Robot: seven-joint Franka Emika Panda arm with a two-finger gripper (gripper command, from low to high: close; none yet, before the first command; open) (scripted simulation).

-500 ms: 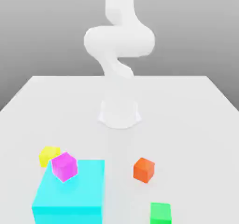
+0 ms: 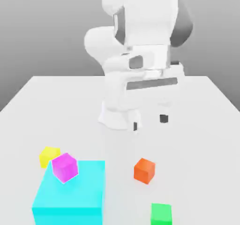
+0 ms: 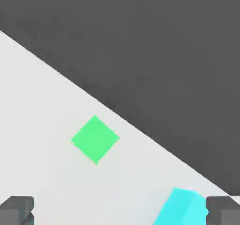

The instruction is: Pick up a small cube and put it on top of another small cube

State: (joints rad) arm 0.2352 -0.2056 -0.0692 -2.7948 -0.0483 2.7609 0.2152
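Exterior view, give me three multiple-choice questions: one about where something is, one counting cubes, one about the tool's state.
1. Where does the magenta cube sit?
A. on a corner of the big cyan block
B. on the green cube
C. between the tool's fingers

2. How many small cubes are in the exterior view?
A. two
B. four
C. six

3. What state is the tool in?
A. shut on the orange cube
B. shut and empty
C. open and empty, above the table

Answers: 1 A, it rests on the block's top at its far corner. 2 B, yellow cube, magenta, orange cube, green cube. 3 C, the dark fingertips stand apart with nothing between them.
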